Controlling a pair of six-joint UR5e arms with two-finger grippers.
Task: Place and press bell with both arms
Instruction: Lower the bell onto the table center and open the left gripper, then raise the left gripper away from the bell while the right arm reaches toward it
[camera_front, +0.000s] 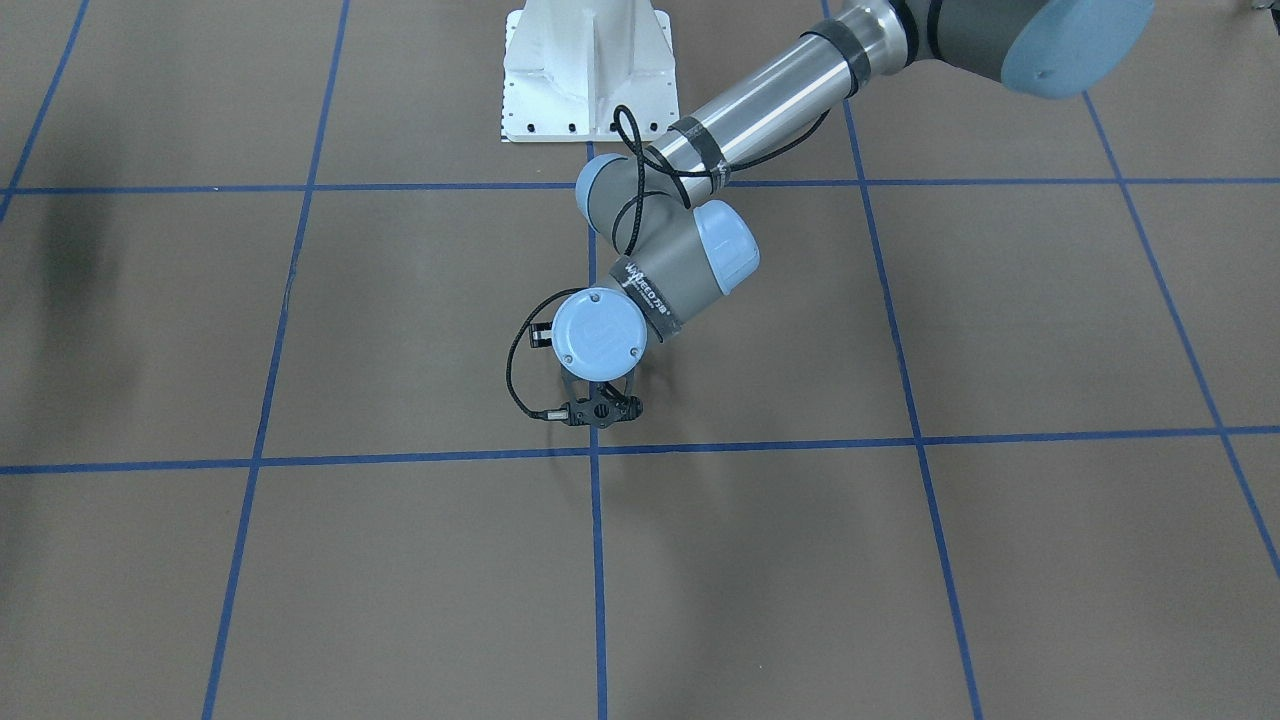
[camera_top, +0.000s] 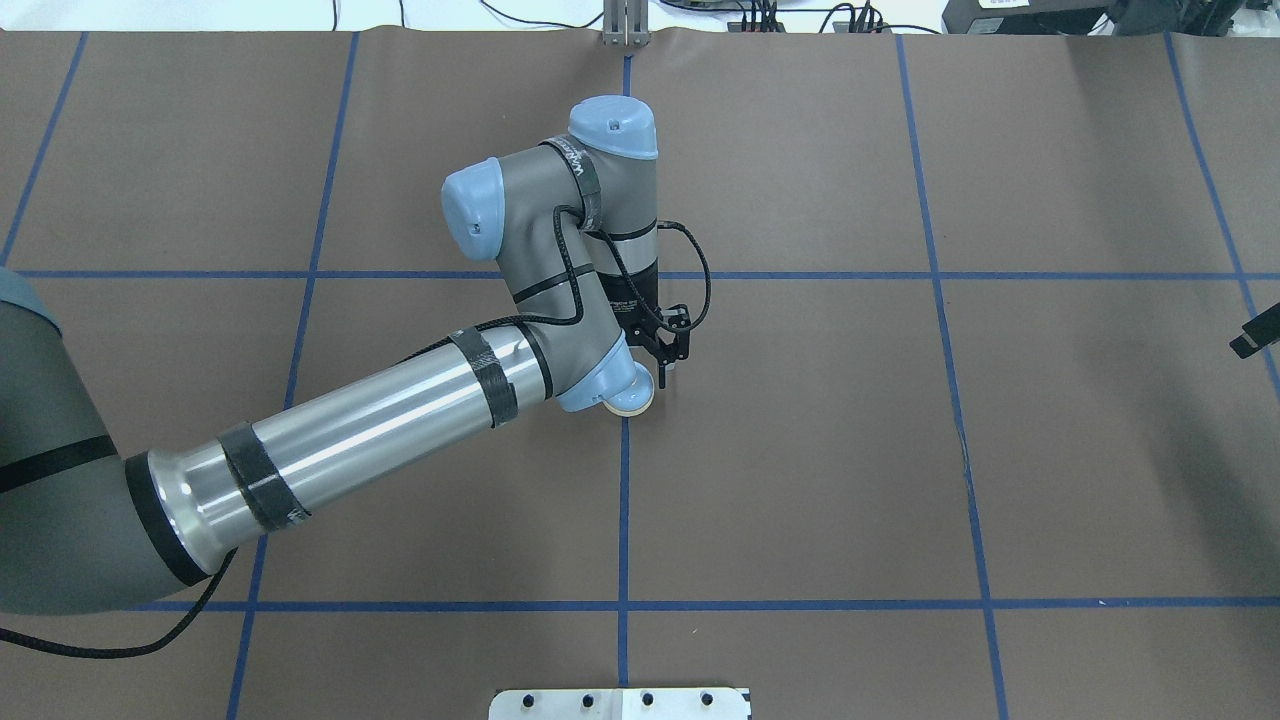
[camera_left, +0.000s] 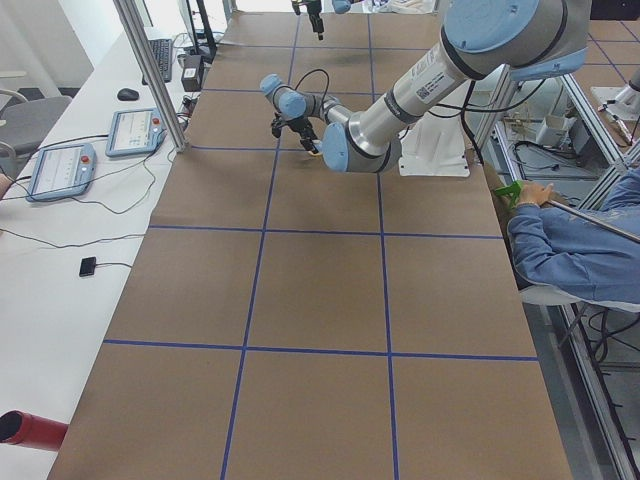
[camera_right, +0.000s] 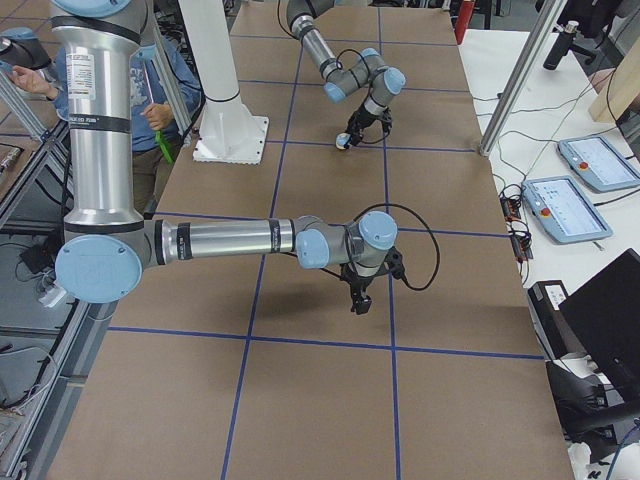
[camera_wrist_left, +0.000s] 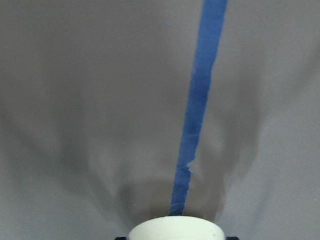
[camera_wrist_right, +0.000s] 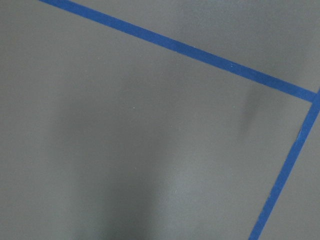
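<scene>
The bell (camera_top: 634, 403) shows only as its cream rim under my left wrist, on the centre tape line. In the left wrist view its cream rim (camera_wrist_left: 175, 230) sits at the bottom edge between two dark fingertips. My left gripper (camera_top: 648, 388) points down and is opening around the bell, low over the table. From the front the left gripper (camera_front: 600, 410) hides the bell. My right gripper (camera_top: 1256, 334) only peeks in at the right edge; in the exterior right view the right gripper (camera_right: 358, 303) hangs over bare table, far from the bell (camera_right: 343, 143). I cannot tell whether it is open or shut.
The white pedestal base (camera_front: 585, 70) stands at the robot's side of the table. Blue tape lines grid the brown table. A seated operator in blue (camera_left: 570, 250) is beside the base. Teach pendants (camera_left: 60, 170) and a metal frame post (camera_left: 150, 70) stand on the far white bench.
</scene>
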